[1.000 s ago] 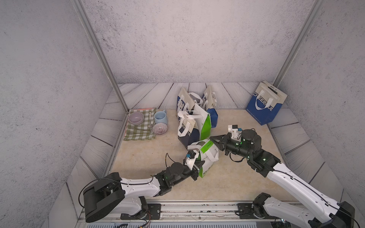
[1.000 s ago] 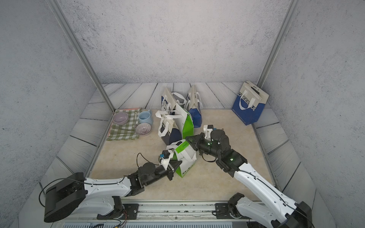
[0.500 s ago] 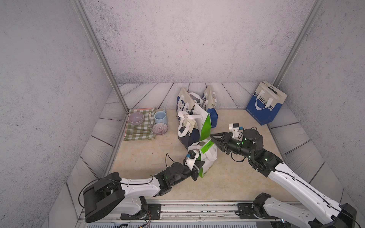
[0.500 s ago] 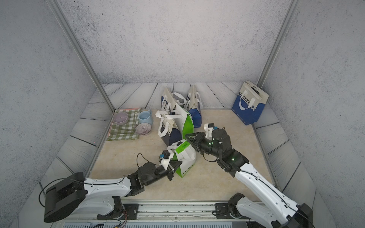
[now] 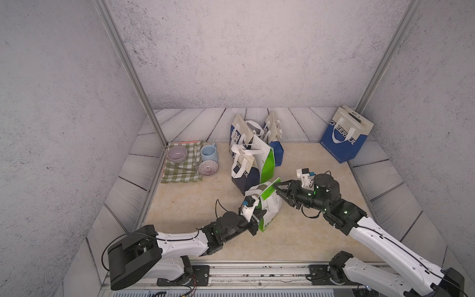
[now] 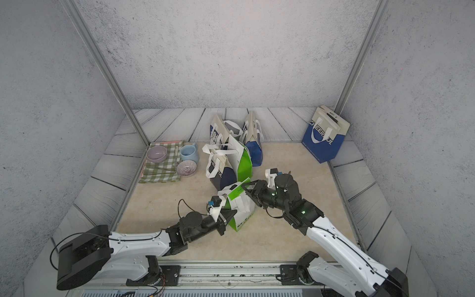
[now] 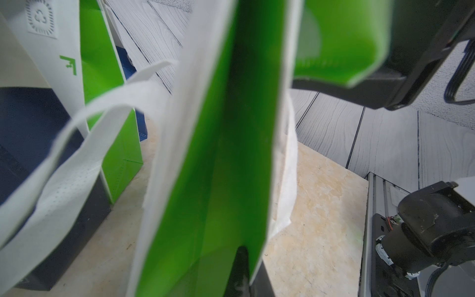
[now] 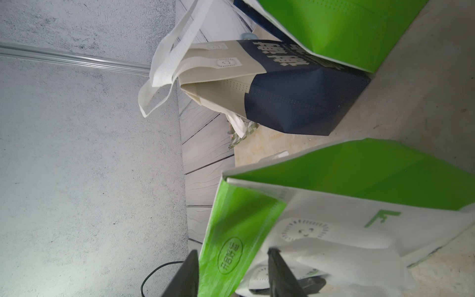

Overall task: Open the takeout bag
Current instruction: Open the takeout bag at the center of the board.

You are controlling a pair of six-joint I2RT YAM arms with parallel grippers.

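The takeout bag is green and white with white handles. It stands tilted at the front middle of the floor. My left gripper is shut on the bag's near side edge; in the left wrist view the green panel runs down into the closed left gripper. My right gripper is open at the bag's top. In the right wrist view the green top flap lies loose between the spread fingers of the right gripper.
A navy and cream bag and a second green bag stand just behind. Two blue bags are farther back and a blue CHEERFUL bag is at the back right. A checked cloth with bowls and a mug lies at the left.
The right gripper's jaws have parted and now stand open round the bag's top flap. The left gripper stays shut on the bag's edge and the bag has hardly moved.
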